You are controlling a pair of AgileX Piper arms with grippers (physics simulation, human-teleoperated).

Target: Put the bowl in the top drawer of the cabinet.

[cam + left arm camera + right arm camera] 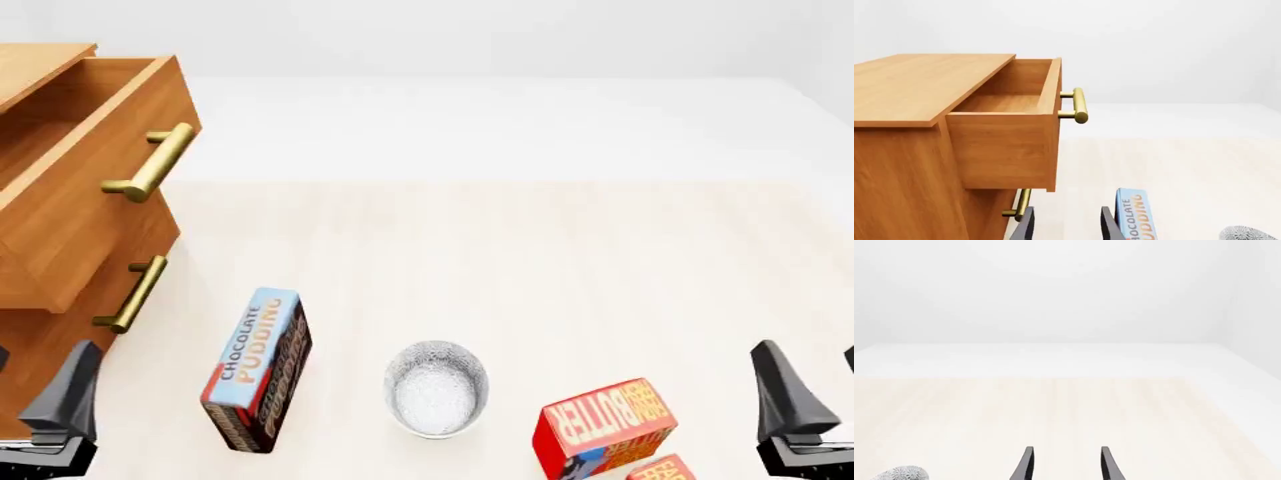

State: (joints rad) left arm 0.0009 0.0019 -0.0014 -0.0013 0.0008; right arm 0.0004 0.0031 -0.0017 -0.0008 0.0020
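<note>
The bowl (437, 388), white with a fine dark pattern, stands upright on the table near its front edge; its rim also shows in the left wrist view (1247, 233) and the right wrist view (901, 473). The cabinet (34, 70) stands at the left with its top drawer (94, 170) pulled out and nothing visible inside (1004, 102). My left gripper (34, 378) is open at the front left, in front of the cabinet, its fingers (1025, 225) holding nothing. My right gripper (817, 378) is open at the front right, well right of the bowl, also holding nothing (1067, 465).
A chocolate pudding box (258, 370) stands on edge between the left gripper and the bowl. A red peanut butter box (601, 425) lies right of the bowl. The lower drawer (80, 290) is shut, and its brass handle (134, 295) sticks out toward the table.
</note>
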